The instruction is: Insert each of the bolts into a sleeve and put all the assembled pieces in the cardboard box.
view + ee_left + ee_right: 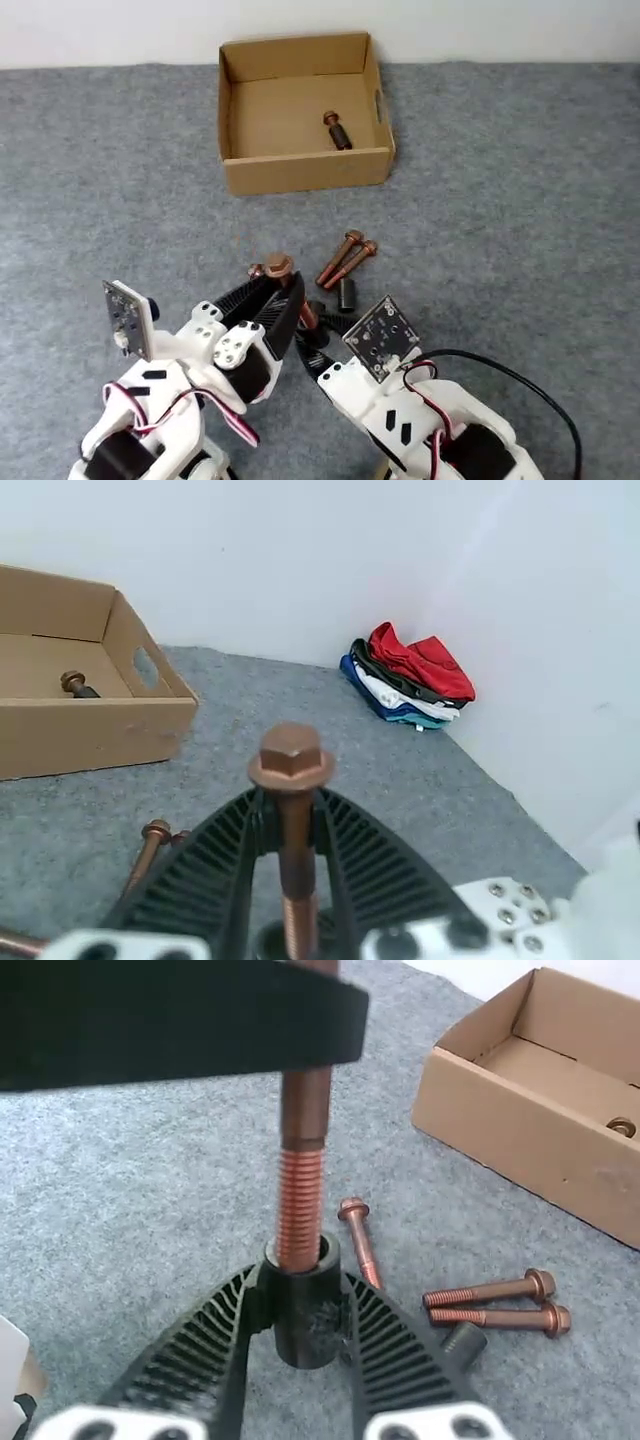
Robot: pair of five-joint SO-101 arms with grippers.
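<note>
Nearest the arms, the right pincer (303, 1292) is clenching a black sleeve (300, 1322) upright with its bore facing up, evidently so that it is serving as a steady socket; the left pincer (290, 802) is grasping a copper bolt (291, 760) by the shank just under the head, keeping it vertical and head-up directly over that sleeve; the threaded tip is sitting in the mouth of the bore with most of the thread showing above the rim, so the insertion is judged begun but not seated; the alignment is looking true, and the next move is probably calling for a straight push down, since any tilt is risking a jam at the rim; just beyond the pincers, on the grey carpet (520, 200), a single bolt (358, 1242) is lying loose; near it two more bolts (490, 1291) are lying side by side, heads the same way, with a spare sleeve (462, 1341) just beside them, all waiting their turn; whether further sleeves are lying behind the arms cannot be told; farther off, the cardboard box (305, 172) is standing open-topped, already holding one assembled piece (337, 131); farthest, folded clothes (410, 680) are lying in the corner
</note>
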